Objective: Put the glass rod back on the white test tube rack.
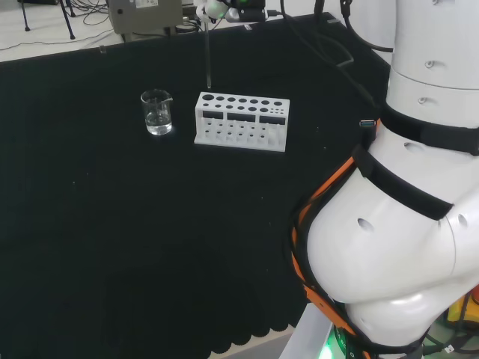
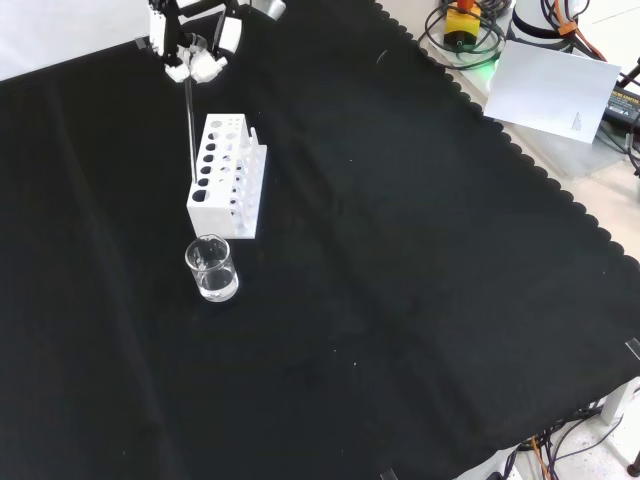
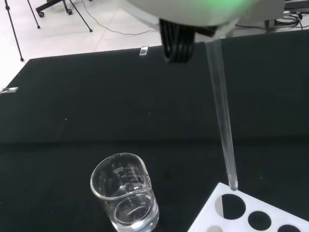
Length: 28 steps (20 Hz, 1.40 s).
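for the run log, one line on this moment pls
hand: holds glass rod upright | tip: above corner hole of white rack | beaker: beside rack

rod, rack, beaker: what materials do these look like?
Rod: clear, smooth, looks like glass; the cloth shows through it, though clear plastic can't be ruled out.
Rack: opaque white with a matte look, probably moulded plastic; crisp round holes and flat walls.
Beaker: transparent with printed graduations and a pour lip; glass or clear plastic, can't tell which.
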Motion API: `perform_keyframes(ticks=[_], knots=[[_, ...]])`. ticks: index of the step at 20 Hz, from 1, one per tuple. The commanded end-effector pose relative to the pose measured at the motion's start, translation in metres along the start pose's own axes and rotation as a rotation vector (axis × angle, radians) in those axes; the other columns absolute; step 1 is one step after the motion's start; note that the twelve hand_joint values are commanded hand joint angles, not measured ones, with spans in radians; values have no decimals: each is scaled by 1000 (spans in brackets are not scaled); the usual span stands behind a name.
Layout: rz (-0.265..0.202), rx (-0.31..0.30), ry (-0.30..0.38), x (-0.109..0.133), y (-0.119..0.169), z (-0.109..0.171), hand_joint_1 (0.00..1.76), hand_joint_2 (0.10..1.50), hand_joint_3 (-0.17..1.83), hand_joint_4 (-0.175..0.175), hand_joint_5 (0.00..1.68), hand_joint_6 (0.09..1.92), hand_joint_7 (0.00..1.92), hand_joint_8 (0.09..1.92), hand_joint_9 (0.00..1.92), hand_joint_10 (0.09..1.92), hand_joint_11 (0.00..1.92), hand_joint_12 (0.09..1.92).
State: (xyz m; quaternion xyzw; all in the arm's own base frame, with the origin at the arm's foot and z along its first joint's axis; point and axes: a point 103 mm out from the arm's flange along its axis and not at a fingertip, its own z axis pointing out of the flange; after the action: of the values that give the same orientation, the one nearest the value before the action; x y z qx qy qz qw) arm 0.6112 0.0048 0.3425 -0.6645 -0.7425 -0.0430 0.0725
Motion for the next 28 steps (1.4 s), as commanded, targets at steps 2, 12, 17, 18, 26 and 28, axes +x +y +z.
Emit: perform_keyframes(ticks=[2,12,17,18,26,28], knots=[[-8,7,12,-2,9,6,1310,667,743,-175,1218,518,1165,1188,1691,847,1579,779],[-12,21,15,0,10,13,1310,667,743,-175,1219,515,1165,1187,1691,845,1579,779],[-9,22,11,1,5,14,1310,667,743,-175,1220,514,1165,1187,1691,844,1580,778],[-9,25,10,1,6,15,1310,667,743,-175,1220,514,1165,1187,1691,844,1580,778],[-6,34,17,-1,-1,25,1310,667,742,-175,1221,512,1165,1187,1692,844,1580,778],[-6,43,15,-2,1,29,1310,667,742,-175,1221,512,1165,1187,1692,844,1580,778]])
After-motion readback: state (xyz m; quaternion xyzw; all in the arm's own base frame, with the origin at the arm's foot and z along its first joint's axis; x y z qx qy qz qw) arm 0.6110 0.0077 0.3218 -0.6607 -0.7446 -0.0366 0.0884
